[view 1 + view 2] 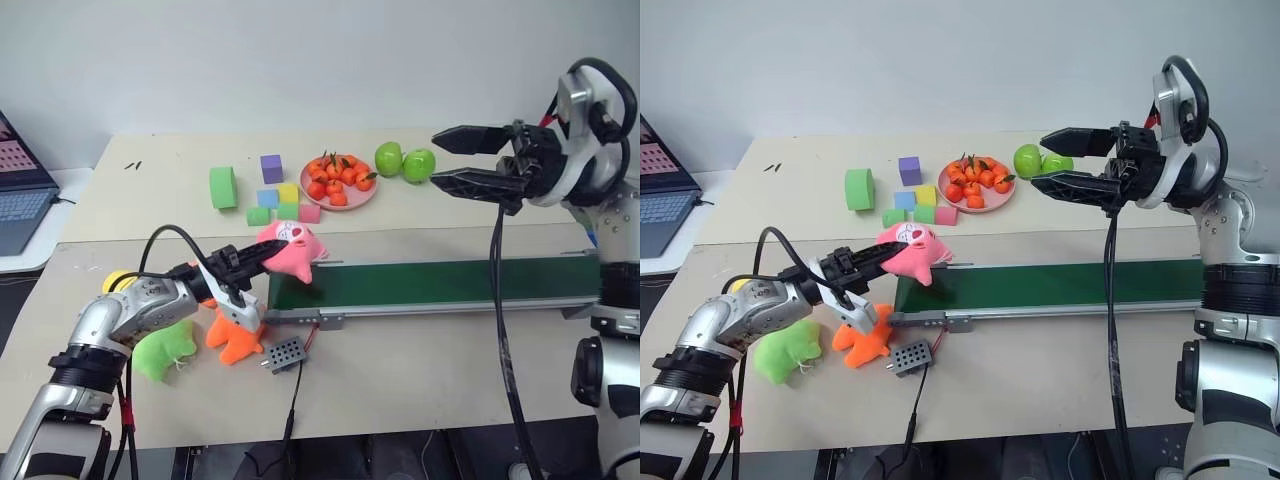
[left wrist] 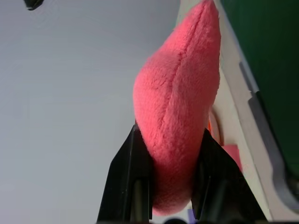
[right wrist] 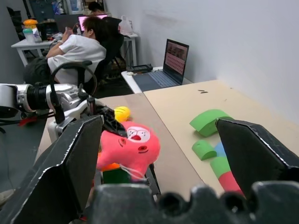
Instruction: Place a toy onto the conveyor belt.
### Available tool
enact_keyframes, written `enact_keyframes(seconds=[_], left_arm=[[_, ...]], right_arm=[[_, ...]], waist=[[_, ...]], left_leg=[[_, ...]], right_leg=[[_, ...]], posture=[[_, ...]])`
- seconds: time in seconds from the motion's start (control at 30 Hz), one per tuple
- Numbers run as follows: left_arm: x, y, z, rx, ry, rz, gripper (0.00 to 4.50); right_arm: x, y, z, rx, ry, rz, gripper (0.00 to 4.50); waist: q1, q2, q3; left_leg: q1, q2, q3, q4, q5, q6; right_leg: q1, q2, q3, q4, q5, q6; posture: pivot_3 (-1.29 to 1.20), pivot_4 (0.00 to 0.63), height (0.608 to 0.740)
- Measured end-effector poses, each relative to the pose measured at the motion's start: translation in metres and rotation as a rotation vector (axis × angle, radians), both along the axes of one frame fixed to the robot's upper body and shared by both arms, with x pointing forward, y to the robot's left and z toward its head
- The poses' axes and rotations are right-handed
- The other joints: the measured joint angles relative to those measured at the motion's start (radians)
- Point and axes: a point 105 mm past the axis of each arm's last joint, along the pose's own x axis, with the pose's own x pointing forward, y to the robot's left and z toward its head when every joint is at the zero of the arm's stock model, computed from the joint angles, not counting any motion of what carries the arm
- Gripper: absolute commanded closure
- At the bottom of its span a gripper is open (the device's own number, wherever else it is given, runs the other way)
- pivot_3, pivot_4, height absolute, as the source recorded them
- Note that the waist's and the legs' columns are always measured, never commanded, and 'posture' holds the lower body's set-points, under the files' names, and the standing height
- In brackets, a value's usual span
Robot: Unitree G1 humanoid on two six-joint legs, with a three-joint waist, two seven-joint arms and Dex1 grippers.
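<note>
The pink toy hangs just above the left end of the dark-green conveyor belt. My left gripper is shut on it, pointing level toward the belt. In the left wrist view both black fingers pinch the plush toy, and the belt lies beside it. My right gripper is raised over the far right of the table. It points left and stands open with nothing in it. The right wrist view looks between its fingers at the toy.
An orange plush, a lime-green plush and a small grey box lie by the belt's left end. Behind the belt are foam blocks, a pink plate of oranges and two green apples. A laptop is far left. A person sits beyond.
</note>
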Motion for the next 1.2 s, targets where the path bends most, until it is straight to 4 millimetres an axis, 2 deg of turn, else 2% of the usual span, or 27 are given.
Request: enact_keyframes(seconds=[0.27, 0.37, 0.47, 0.53, 0.6, 0.63, 1.03, 1.2], left_arm=[[0.006, 0.000, -0.022, 0.032, 0.089, -0.013, 3.53], [0.009, -0.004, -0.023, 0.037, 0.106, -0.035, 2.81], [0.010, -0.007, -0.022, 0.037, 0.123, -0.056, 1.59], [0.011, -0.007, -0.024, 0.045, 0.134, -0.057, 1.00], [0.010, -0.008, -0.022, 0.036, 0.148, -0.070, 0.20], [0.012, -0.008, -0.019, 0.032, 0.145, -0.073, 0.03], [0.006, 0.008, 0.048, -0.049, 0.055, -0.109, 0.03], [0.004, 0.008, 0.060, -0.063, 0.054, -0.117, 0.03]], right_arm=[[-0.003, -0.003, 0.002, -0.008, -0.006, -0.014, 0.00], [-0.004, -0.005, 0.000, -0.013, 0.003, -0.023, 0.00], [-0.004, -0.006, -0.003, -0.016, 0.011, -0.034, 0.00], [-0.004, -0.006, -0.003, -0.018, 0.007, -0.038, 0.00], [-0.005, -0.007, -0.002, -0.020, 0.003, -0.042, 0.00], [-0.005, -0.007, -0.002, -0.020, 0.003, -0.043, 0.00], [-0.005, -0.011, -0.004, -0.042, 0.007, -0.036, 0.00], [-0.002, -0.015, -0.009, -0.064, 0.019, -0.050, 0.00]], waist=[[0.001, 0.000, 0.000], [0.001, 0.000, 0.000], [0.001, 0.000, 0.000], [-0.001, 0.000, 0.000], [-0.002, 0.000, 0.000], [-0.001, 0.000, 0.000], [-0.001, 0.000, 0.000], [-0.001, 0.000, 0.000]], left_leg=[[0.000, 0.000, 0.000, 0.000, 0.000, 0.000], [0.000, 0.000, 0.000, 0.000, 0.000, 0.000], [0.000, 0.000, 0.000, 0.000, 0.000, 0.000], [0.000, 0.000, 0.000, 0.000, 0.000, 0.000], [0.000, 0.000, 0.000, 0.000, 0.000, 0.000], [0.000, 0.000, 0.000, 0.001, 0.000, 0.000], [0.000, 0.000, 0.000, 0.001, 0.000, 0.001], [-0.001, 0.000, 0.000, 0.001, 0.000, 0.001]], right_leg=[[0.000, 0.000, 0.000, 0.000, 0.000, 0.000], [0.000, 0.000, 0.000, 0.000, 0.000, 0.000], [0.000, 0.000, 0.000, 0.000, 0.000, 0.000], [0.000, 0.000, 0.000, 0.000, 0.000, 0.000], [0.000, 0.000, 0.000, 0.000, 0.000, 0.000], [0.000, 0.000, 0.000, 0.000, 0.000, 0.000], [0.000, 0.000, 0.000, 0.000, 0.000, 0.000], [0.000, 0.000, 0.000, 0.000, 0.000, 0.000]], posture=[[0.00, 0.150, 0.740], [0.00, 0.150, 0.740], [0.00, 0.150, 0.740], [0.00, 0.150, 0.740], [0.00, 0.150, 0.740], [0.00, 0.150, 0.740], [0.00, 0.150, 0.740], [0.00, 0.150, 0.740]])
